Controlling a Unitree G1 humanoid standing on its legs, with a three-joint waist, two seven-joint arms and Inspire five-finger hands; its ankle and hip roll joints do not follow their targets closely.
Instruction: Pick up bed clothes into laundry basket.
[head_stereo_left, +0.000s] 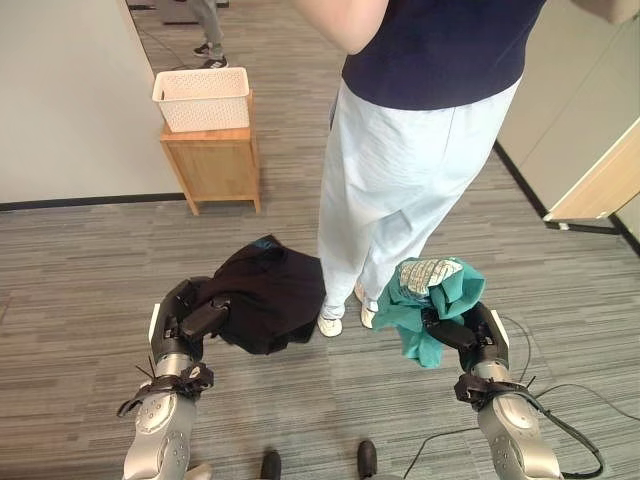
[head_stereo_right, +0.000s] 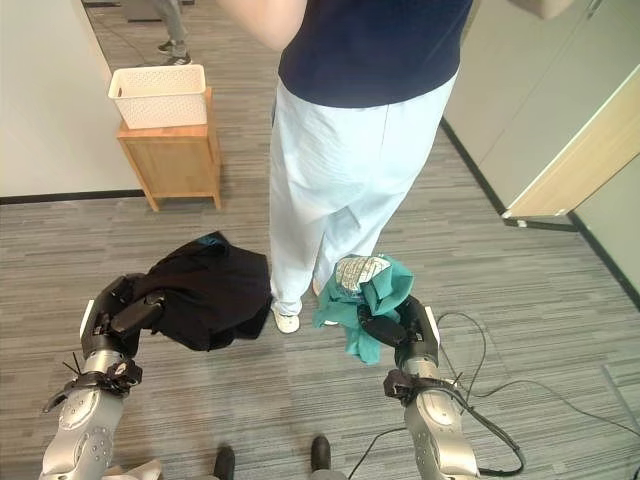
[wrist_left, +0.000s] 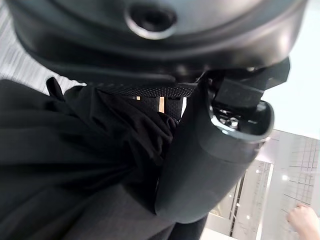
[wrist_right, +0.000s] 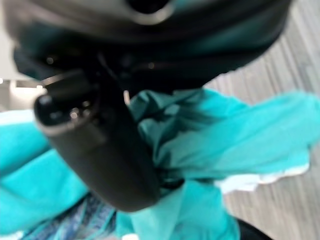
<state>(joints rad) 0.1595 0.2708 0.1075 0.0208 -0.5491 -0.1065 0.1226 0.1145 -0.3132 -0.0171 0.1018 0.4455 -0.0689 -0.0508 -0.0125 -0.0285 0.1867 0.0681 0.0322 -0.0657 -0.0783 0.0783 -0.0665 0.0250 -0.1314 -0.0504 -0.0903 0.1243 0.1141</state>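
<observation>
My left hand (head_stereo_left: 190, 318) is shut on a black garment (head_stereo_left: 265, 295), which hangs in the air at the lower left; its thumb (wrist_left: 210, 150) presses into the black cloth (wrist_left: 65, 165). A teal garment (head_stereo_left: 425, 300) with a patterned patch is bunched in my right hand (head_stereo_left: 462, 328), which is shut on it at the lower right. The right thumb (wrist_right: 95, 145) clamps the teal cloth (wrist_right: 225, 145). The white laundry basket (head_stereo_left: 203, 98) stands on a small wooden table (head_stereo_left: 215, 160) at the far left, well ahead of both hands.
A person in a dark top and pale trousers (head_stereo_left: 400, 170) stands right in front of me, between the two hands, with white shoes (head_stereo_left: 330, 324) on the grey striped floor. A white wall (head_stereo_left: 60, 100) lies left, a pale cabinet (head_stereo_left: 590, 120) at right.
</observation>
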